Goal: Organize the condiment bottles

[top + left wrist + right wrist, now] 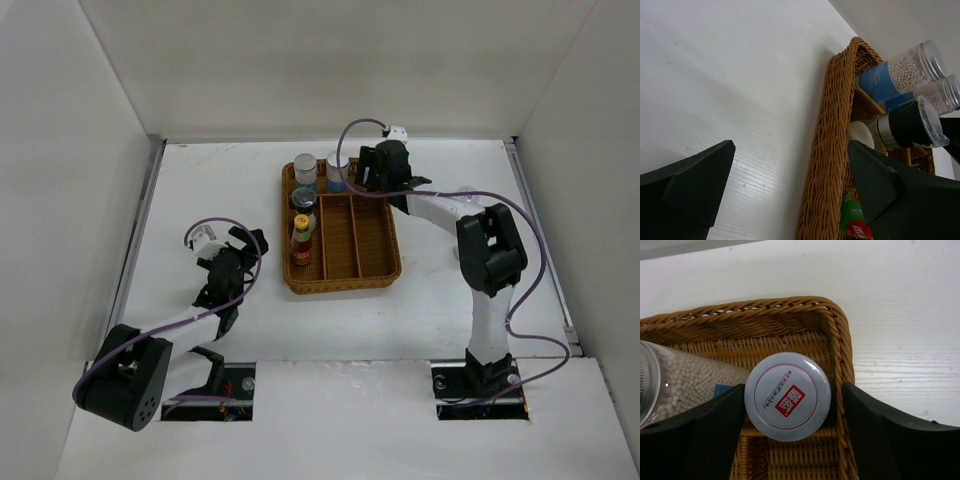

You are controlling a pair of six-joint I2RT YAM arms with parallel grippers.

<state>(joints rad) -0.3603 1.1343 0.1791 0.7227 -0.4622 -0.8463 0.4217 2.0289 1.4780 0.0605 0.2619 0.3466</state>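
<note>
Condiment bottles [303,215] from above: packed into the left column and far row of the wicker tray [375,245], one hidden under the right gripper [375,172]. Left gripper [250,245] near the tray's left side.

Left wrist: fingers [695,185] wide apart, holding nothing; red-labelled bottle [855,222] half hidden behind one finger.

Right wrist: fingers [880,435] parted around a white-capped jar [787,396] in the tray's far corner, a gap showing on one side; neighbouring shaker [680,380] cut off.

Top ext.: high at near edge, looks down on whole desk [220,190]. L wrist: low, close, along tray [825,150] wall. R wrist: close, straight down on tray corner. Tray shared.
</note>
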